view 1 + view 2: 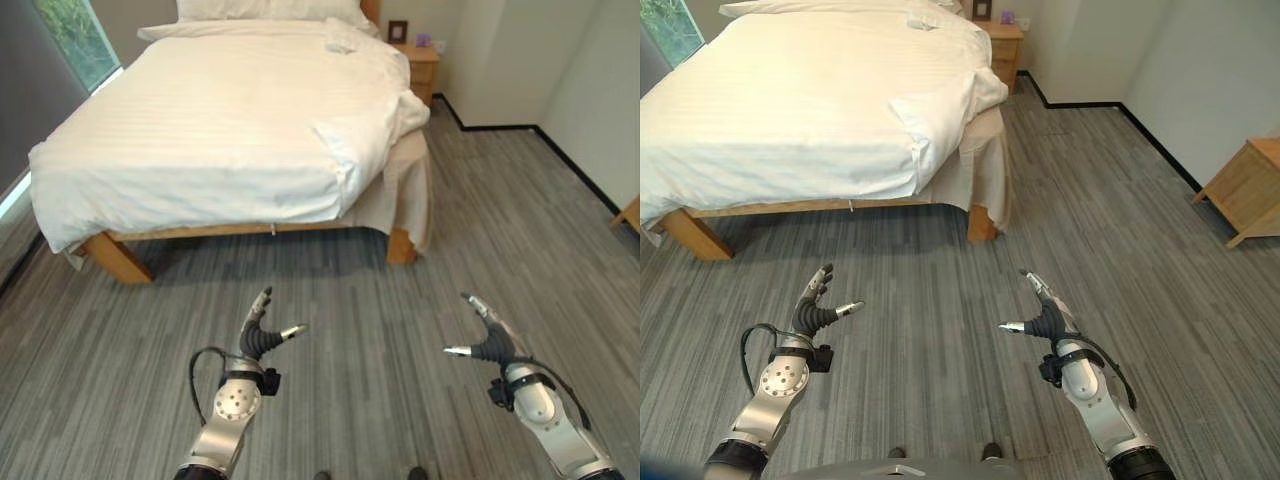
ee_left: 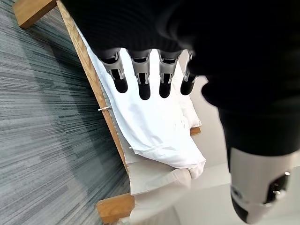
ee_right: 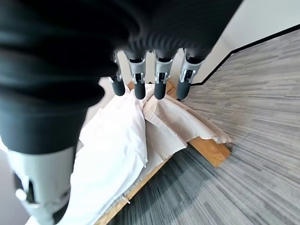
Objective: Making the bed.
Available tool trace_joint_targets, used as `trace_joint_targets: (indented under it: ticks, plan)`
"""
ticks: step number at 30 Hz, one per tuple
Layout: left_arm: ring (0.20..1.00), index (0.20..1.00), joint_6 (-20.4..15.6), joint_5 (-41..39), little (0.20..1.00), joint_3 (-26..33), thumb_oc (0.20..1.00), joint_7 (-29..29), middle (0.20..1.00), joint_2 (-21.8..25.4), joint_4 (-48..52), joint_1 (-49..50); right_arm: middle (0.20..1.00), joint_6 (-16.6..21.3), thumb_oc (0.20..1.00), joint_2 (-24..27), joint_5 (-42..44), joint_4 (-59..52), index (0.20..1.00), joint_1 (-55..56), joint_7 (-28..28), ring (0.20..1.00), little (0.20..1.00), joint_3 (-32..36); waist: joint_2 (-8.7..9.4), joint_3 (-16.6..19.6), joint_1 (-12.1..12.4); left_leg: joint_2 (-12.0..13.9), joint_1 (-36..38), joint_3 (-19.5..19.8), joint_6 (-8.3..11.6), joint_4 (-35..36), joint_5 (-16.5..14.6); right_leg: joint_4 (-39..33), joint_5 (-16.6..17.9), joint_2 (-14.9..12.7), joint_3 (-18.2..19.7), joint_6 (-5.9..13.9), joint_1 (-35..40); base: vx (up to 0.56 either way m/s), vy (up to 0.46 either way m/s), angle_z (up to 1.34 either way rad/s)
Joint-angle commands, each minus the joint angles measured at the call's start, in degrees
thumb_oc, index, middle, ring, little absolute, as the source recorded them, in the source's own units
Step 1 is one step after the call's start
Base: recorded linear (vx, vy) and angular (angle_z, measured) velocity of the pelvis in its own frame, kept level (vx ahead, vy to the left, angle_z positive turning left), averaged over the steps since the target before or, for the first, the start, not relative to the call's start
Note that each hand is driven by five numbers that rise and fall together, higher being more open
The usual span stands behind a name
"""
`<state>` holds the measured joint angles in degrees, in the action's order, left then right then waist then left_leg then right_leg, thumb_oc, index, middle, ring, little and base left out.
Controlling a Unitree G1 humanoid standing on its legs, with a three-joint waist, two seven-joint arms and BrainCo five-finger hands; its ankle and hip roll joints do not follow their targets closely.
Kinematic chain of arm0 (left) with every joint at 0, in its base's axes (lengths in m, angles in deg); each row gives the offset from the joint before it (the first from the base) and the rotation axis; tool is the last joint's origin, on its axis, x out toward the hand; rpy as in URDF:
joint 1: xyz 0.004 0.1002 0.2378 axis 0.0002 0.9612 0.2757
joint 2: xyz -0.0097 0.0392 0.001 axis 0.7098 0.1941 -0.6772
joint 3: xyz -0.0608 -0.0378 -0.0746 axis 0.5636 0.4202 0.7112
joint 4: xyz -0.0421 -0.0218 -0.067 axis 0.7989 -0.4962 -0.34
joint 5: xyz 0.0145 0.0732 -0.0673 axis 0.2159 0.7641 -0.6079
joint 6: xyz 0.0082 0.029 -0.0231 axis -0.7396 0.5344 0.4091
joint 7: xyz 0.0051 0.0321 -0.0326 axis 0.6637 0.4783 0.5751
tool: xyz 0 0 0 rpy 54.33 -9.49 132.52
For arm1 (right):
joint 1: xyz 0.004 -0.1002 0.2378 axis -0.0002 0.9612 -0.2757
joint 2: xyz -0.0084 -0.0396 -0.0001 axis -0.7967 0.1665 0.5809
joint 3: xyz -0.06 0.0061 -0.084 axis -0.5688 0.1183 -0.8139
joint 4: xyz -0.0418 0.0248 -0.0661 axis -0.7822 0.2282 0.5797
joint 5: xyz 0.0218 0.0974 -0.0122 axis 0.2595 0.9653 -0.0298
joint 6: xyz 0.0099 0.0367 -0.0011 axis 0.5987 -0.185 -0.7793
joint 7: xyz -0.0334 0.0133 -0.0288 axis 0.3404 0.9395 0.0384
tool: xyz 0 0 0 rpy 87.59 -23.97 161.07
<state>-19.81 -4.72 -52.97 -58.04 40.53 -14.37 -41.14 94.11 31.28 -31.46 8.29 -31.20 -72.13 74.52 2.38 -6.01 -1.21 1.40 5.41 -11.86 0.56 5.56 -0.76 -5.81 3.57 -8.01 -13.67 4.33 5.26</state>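
Observation:
A wooden bed (image 1: 115, 252) stands ahead of me, covered by a white striped duvet (image 1: 220, 120). The duvet's near right corner (image 1: 345, 150) is folded back on itself, and a cream sheet (image 1: 410, 185) hangs down the bed's right side. A pillow (image 1: 270, 10) lies at the head. My left hand (image 1: 262, 335) is held over the floor short of the bed, fingers straight, holding nothing. My right hand (image 1: 487, 335) is level with it to the right, also open and holding nothing. Both hands are well apart from the bed.
A wooden nightstand (image 1: 420, 65) stands beside the bed's head on the right. Another wooden cabinet (image 1: 1245, 190) sits by the right wall. A window (image 1: 75, 35) is at the far left. Grey striped floor (image 1: 360, 300) lies between me and the bed.

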Motion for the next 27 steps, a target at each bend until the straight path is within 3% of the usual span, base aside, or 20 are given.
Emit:
trace_joint_targets:
  ticks: [1, 7, 9, 11, 12, 14, 15, 17, 18, 19, 20, 21, 23, 24, 26, 27]
  plan:
    - [1.0, 1.0, -2.6, -1.5, 1.0, -0.7, 1.0, -0.2, 1.0, -1.4, 0.5, -3.9, 1.0, 2.2, 1.0, 0.5, 1.4, 0.3, 1.0, -3.3, -1.5, 1.0, 1.0, 2.7, -1.47, 0.0, 0.7, 2.6, 0.7, 0.8, 3.74, -0.6, 0.5, 0.8, 0.8, -2.5, 0.6, 5.59, -0.3, 0.0, 0.014, -0.05]
    - [1.0, 1.0, -2.3, -2.5, 1.0, -0.9, 1.0, -1.3, 1.0, -0.2, 1.6, -2.9, 1.0, 1.9, 1.0, 0.2, 1.2, 0.7, 1.0, -4.4, -1.7, 1.0, 1.0, 1.7, -1.14, -2.6, 1.5, 2.0, 1.0, -0.6, 2.22, -0.6, -0.2, 3.4, 0.8, -3.0, 2.7, 6.29, -2.8, 0.0, 0.056, -0.21]
    - [1.0, 1.0, -2.0, -2.3, 1.0, -1.2, 1.0, -1.4, 1.0, 0.4, 2.1, -2.6, 1.0, 1.9, 1.0, 0.0, 1.2, 0.3, 1.0, -4.5, -1.6, 1.0, 1.0, 1.7, -1.18, -4.1, 1.6, 2.0, 1.2, -0.9, 1.2, -0.6, -0.7, 12.6, -0.5, -3.2, 3.1, 6.8, -6.8, 0.0, 0.121, -0.27]
    - [1.0, 1.0, -1.7, -2.2, 1.0, -1.3, 1.0, -1.7, 1.0, 0.7, 2.3, -2.0, 1.0, 1.9, 1.0, -0.2, 1.1, 0.1, 1.0, -4.1, -1.1, 1.0, 1.0, 1.5, -1.47, -5.8, 1.2, 1.7, 2.4, -1.3, 0.2, -0.6, -1.8, 24.1, 2.8, -4.4, 3.6, 9.36, -12.3, 0.04, 0.177, -0.26]
    - [1.0, 1.0, -1.6, -2.4, 1.0, -1.4, 1.0, -1.7, 1.0, 0.6, 2.2, -2.0, 1.0, 1.7, 1.0, -0.1, 0.7, -0.2, 1.0, -4.1, -1.1, 1.0, 1.0, 1.4, -1.75, -6.7, 1.3, 1.2, 3.2, -1.5, -0.37, -0.6, -2.3, 28.6, 6.1, -5.8, 3.2, 10.18, -14.4, 0.1, 0.175, -0.15]
    - [1.0, 1.0, -1.4, -2.8, 1.0, -1.7, 1.0, -1.8, 1.0, 0.5, 2.2, -2.2, 1.0, 1.7, 1.0, -0.2, 0.6, -0.2, 1.0, -4.1, -1.2, 1.0, 1.0, 1.3, -2.35, -7.4, 0.9, 1.4, 3.9, -1.2, -0.53, -0.6, -2.7, 31.4, 7.2, -6.3, 2.7, 10.3, -16.2, 0.22, 0.076, -0.02]
    - [1.0, 1.0, -1.5, -3.9, 1.0, -1.8, 1.0, -1.9, 1.0, 0.6, 1.3, -2.5, 1.0, 1.6, 1.0, -0.5, 0.8, -0.2, 1.0, -3.1, -1.1, 1.0, 1.0, 1.7, -2.1, -8.0, -0.5, 2.2, 5.7, -0.3, 0.55, -0.6, -4.0, 27.5, 4.2, -5.4, 1.7, 9.24, -20.3, 0.34, -0.004, 0.06]
    - [1.0, 1.0, -1.5, -3.9, 1.0, -1.8, 1.0, -1.9, 1.0, 0.6, 1.3, -2.4, 1.0, 1.5, 1.0, -0.5, 0.8, -0.2, 1.0, -3.0, -1.1, 1.0, 1.0, 1.7, -2.25, -8.0, -0.6, 2.4, 5.7, -0.1, 0.63, -0.6, -4.1, 27.4, 4.1, -5.2, 1.4, 9.21, -20.1, 0.37, -0.081, 0.36]
    - [1.0, 1.0, -1.7, -4.5, 1.0, -2.2, 1.0, -2.3, 1.0, 0.8, -0.1, -3.4, 1.0, 1.7, 1.0, -0.3, 1.4, -0.5, 1.0, -1.4, -1.5, 1.0, 1.0, 1.9, -1.31, -8.0, -3.0, 2.7, 7.8, 1.4, 2.77, -0.6, -5.8, 12.2, 3.2, -3.3, 1.1, 7.72, -20.8, 0.53, -0.223, 0.36]
    - [1.0, 1.0, -1.7, -4.2, 1.0, -2.3, 1.0, -2.2, 1.0, 0.6, -0.8, -3.8, 1.0, 1.8, 1.0, -0.5, 1.2, -0.3, 1.0, -1.1, -1.9, 1.0, 1.0, 2.1, -1.04, -8.0, -4.0, 3.0, 8.8, 2.0, 3.4, -0.6, -6.4, 6.5, 4.7, -2.8, 1.4, 7.72, -21.8, 0.54, -0.223, 0.59]
    - [1.0, 1.0, -1.7, -4.1, 1.0, -2.3, 1.0, -2.2, 1.0, 0.6, -0.9, -3.9, 1.0, 1.8, 1.0, -0.5, 1.2, -0.3, 1.0, -1.1, -2.0, 1.0, 1.0, 2.0, -1.33, -8.0, -4.1, 3.4, 8.8, 2.0, 3.49, -0.6, -6.5, 5.5, 5.2, -2.4, 1.0, 7.71, -21.2, 0.48, -0.226, 0.79]
    - [1.0, 1.0, -1.7, -3.6, 1.0, -2.2, 1.0, -1.8, 1.0, 0.5, -2.0, -5.3, 1.0, 1.6, 1.0, -0.6, 1.0, -0.2, 1.0, -1.0, -2.4, 1.0, 1.0, 2.2, -1.5, -8.0, -5.7, 4.8, 10.8, 2.4, 5.12, -0.6, -8.0, 0.8, 6.6, -2.4, 2.1, 8.7, -25.4, 0.52, -0.235, 0.76]
    - [1.0, 1.0, -1.9, -3.5, 1.0, -2.4, 1.0, -1.5, 1.0, 0.5, -2.6, -6.1, 1.0, 1.3, 1.0, -0.8, 0.8, -0.2, 1.0, -0.4, -2.4, 1.0, 1.0, 2.3, -1.83, -7.6, -6.9, 5.5, 14.0, 3.4, 5.87, -0.6, -10.0, 0.8, 7.6, -2.5, 3.4, 9.14, -26.7, 0.69, -0.312, 0.28]
    - [1.0, 1.0, -2.1, -3.3, 1.0, -2.2, 1.0, -1.3, 1.0, 0.6, -2.6, -5.7, 1.0, 1.4, 1.0, -0.9, 0.9, -0.3, 1.0, 0.2, -2.4, 1.0, 1.0, 2.3, -2.53, -6.9, -7.1, 7.0, 16.7, 4.2, 6.68, -0.6, -8.0, 1.9, 7.6, -1.4, 3.6, 8.65, -25.4, 0.61, -0.307, 0.22]
    - [1.0, 1.0, -2.3, -3.4, 1.0, -2.6, 1.0, -1.4, 1.0, 0.5, -2.9, -5.5, 1.0, 1.5, 1.0, -0.7, 0.9, -0.4, 1.0, 0.5, -2.2, 1.0, 1.0, 2.0, -2.46, -6.8, -7.5, 7.5, 16.7, 4.3, 6.77, -1.5, -7.1, 1.7, 8.4, -1.0, 3.8, 8.1, -24.8, 0.42, -0.26, 0.27]
    - [1.0, 1.0, -2.2, -4.0, 1.0, -3.4, 1.0, -1.2, 1.0, -0.8, -2.7, -5.1, 1.0, 1.7, 1.0, 0.7, 0.9, 0.3, 1.0, 0.1, -2.0, 1.0, 1.0, 1.1, -4.44, -6.4, -7.5, 10.5, 13.5, 5.1, 8.78, -12.7, 1.9, 1.8, 8.7, 1.9, 2.5, 5.5, -21.2, 0.47, -0.38, 0.36]
